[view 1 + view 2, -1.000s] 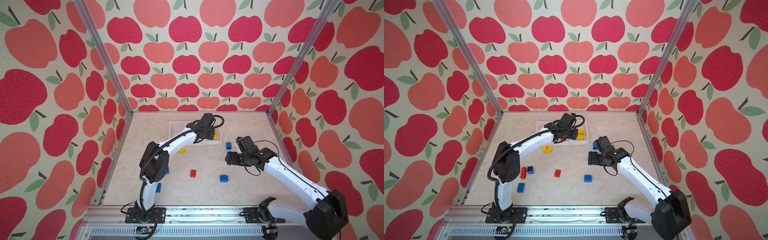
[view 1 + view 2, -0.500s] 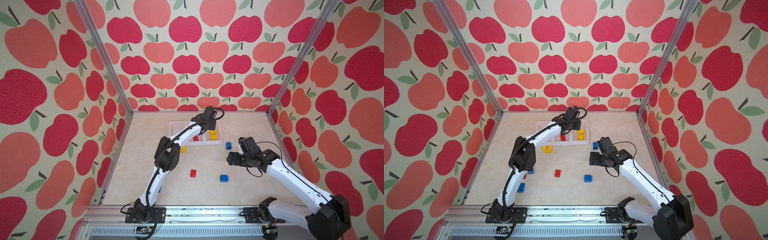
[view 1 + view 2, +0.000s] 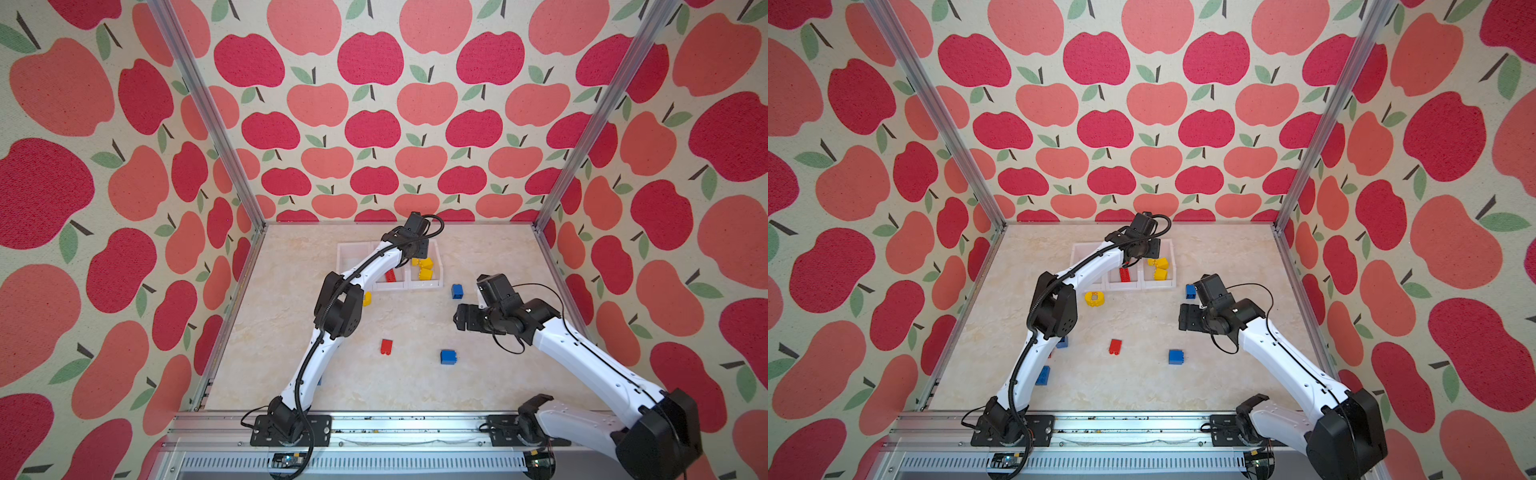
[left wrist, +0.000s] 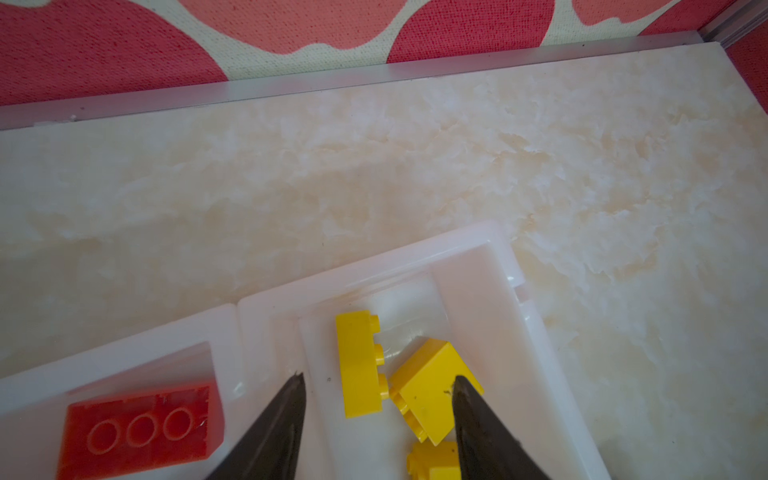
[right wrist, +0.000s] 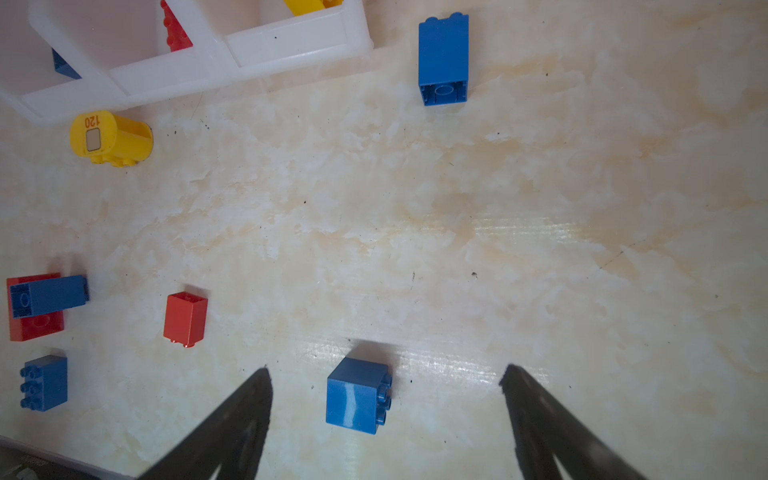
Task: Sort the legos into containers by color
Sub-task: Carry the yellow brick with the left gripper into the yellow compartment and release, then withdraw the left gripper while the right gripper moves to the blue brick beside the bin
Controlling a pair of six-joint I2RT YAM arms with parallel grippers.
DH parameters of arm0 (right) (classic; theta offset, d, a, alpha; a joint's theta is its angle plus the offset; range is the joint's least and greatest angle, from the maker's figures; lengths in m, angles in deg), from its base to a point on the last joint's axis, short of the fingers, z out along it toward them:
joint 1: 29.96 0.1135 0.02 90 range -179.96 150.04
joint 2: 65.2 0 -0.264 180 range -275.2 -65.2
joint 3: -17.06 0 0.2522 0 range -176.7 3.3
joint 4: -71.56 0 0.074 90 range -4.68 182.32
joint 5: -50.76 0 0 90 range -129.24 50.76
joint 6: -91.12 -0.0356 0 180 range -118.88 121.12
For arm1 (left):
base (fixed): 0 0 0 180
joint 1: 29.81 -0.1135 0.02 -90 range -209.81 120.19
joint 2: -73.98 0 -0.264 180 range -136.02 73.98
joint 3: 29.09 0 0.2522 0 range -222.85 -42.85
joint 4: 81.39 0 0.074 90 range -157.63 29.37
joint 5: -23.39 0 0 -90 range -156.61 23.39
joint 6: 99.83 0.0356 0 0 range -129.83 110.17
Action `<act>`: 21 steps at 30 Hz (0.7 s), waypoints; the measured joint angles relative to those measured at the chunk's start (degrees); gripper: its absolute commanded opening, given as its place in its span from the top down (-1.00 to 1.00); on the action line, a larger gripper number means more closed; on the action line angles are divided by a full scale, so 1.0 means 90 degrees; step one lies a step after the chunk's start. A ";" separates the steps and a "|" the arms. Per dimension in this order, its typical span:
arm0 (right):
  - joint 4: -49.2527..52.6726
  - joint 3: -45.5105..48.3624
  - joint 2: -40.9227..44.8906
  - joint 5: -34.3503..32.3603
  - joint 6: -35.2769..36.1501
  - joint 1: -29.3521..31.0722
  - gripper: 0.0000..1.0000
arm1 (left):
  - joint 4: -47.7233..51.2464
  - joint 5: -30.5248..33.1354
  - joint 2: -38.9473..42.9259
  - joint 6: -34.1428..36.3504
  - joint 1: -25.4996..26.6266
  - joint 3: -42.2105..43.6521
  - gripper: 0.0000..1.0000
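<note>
Three joined white containers (image 3: 345,251) (image 3: 1077,249) stand at the back of the table. My left gripper (image 3: 409,249) (image 4: 377,377) hangs open over the rightmost one, gripping nothing. Three yellow legos (image 4: 359,365) lie loose in that bin below its fingers. In the middle bin lies a red lego (image 4: 137,428), and a blue one (image 5: 62,66) shows in the leftmost. My right gripper (image 3: 461,322) (image 5: 386,370) stands open above the table. A blue lego (image 5: 357,395) (image 3: 448,356) lies on the table between its fingers, touching neither.
Loose on the table are a blue brick (image 3: 457,290) right of the bins, a red one (image 3: 386,346) in the middle and a round yellow piece (image 3: 1095,298). Left of those lie a blue brick beside a red one (image 5: 48,295) and another blue (image 5: 43,382).
My left arm has stretched farther back over the bins and its jaws have come apart. The right gripper has drifted slightly right and stays open.
</note>
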 measured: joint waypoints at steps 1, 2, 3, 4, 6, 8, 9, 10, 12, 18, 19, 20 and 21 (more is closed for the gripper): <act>0.0002 0.0000 0.0000 0.0000 0.0000 0.0000 -0.79 | 0.0000 0.0002 0.0000 0.0002 0.0005 0.0000 -0.24; 0.0002 0.0000 0.0000 0.0000 0.0000 0.0000 -0.79 | 0.0000 0.0000 0.0000 0.0000 0.0010 0.0000 -0.25; 0.0002 0.0000 0.0000 0.0000 0.0000 0.0000 -0.79 | -0.0002 0.0000 0.0002 0.0000 0.0010 0.0000 -0.25; 0.0000 0.0000 0.0000 0.0000 -0.0002 0.0000 -0.79 | -0.0005 0.0000 0.0002 0.0002 0.0012 0.0002 -0.26; 0.0002 0.0000 0.0000 0.0000 -0.0002 0.0000 -0.79 | -0.0051 -0.0005 0.0010 0.0000 0.0012 0.0036 -0.27; 0.0002 0.0000 0.0000 -0.0002 -0.0002 0.0000 -0.79 | -0.0129 -0.0007 0.0029 0.0000 0.0019 0.0107 -0.27; 0.0002 0.0000 0.0000 -0.0002 -0.0002 0.0000 -0.79 | -0.0172 -0.0010 0.0053 0.0002 0.0036 0.0158 -0.28; 0.0002 0.0000 0.0000 -0.0002 -0.0005 0.0000 -0.79 | -0.0214 -0.0027 0.0092 0.0002 0.0046 0.0221 -0.29; 0.0002 0.0000 0.0000 0.0000 -0.0012 0.0000 -0.79 | -0.0272 -0.0053 0.0194 0.0002 0.0061 0.0391 -0.31; 0.0002 0.0002 0.0000 -0.0002 -0.0027 0.0000 -0.79 | -0.0580 -0.0284 0.0923 -0.0143 0.0097 0.1389 -0.35; 0.0002 0.0002 0.0000 -0.0002 -0.0027 0.0000 -0.79 | -0.0699 -0.0338 0.1132 -0.0187 0.0102 0.1683 -0.35; 0.0002 0.0002 0.0000 -0.0002 -0.0027 0.0000 -0.79 | -0.0797 -0.0379 0.1307 -0.0221 0.0102 0.1928 -0.36; 0.0002 0.0002 -0.0002 -0.0002 -0.0027 0.0000 -0.79 | -0.0916 -0.0427 0.1547 -0.0291 0.0107 0.2256 -0.37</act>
